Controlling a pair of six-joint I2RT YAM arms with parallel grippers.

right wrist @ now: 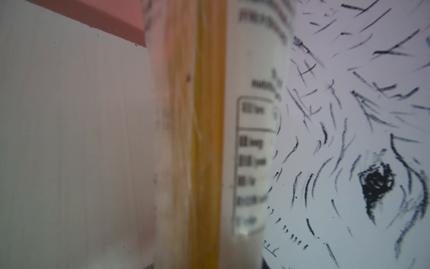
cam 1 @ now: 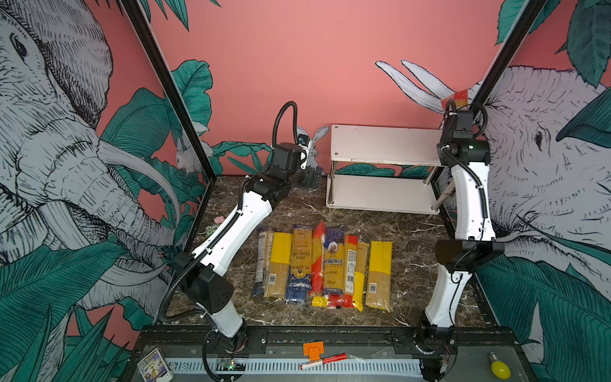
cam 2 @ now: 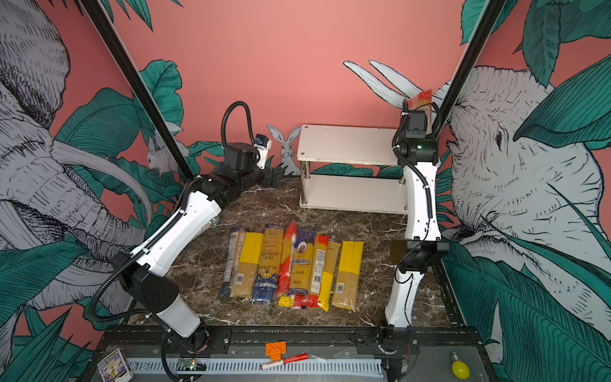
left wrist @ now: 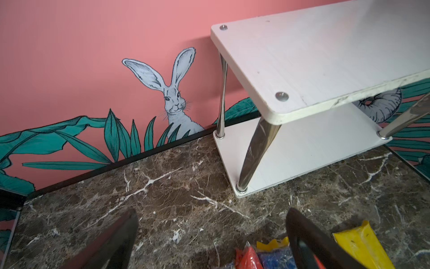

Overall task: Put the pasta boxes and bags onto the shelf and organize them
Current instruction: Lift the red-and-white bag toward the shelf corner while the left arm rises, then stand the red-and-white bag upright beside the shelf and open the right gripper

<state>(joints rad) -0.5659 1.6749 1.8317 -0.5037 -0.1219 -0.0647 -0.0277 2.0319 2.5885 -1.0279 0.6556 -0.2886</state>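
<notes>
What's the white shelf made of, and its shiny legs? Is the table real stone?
The shelf looks like white-coated pressed wood, matte; its front edge is chipped. Its legs look like polished metal, mirror-shiny with reflections. The table looks like brown marble with white veins, but it may be a printed surface.

The left arm (cam 1: 231, 228) stretches high and forward, the left hand (left wrist: 211, 212) spread wide and empty. The right arm (cam 1: 469, 198) stands tall, the right hand (cam 1: 455, 110) lifted high, clamped on a pasta pack (right wrist: 209, 139).

My dark marble desk (cam 1: 413, 238), bearing the white two-tier shelf (cam 1: 380, 145) at rear and a row of pasta packs (cam 1: 334, 261) in front.
</notes>
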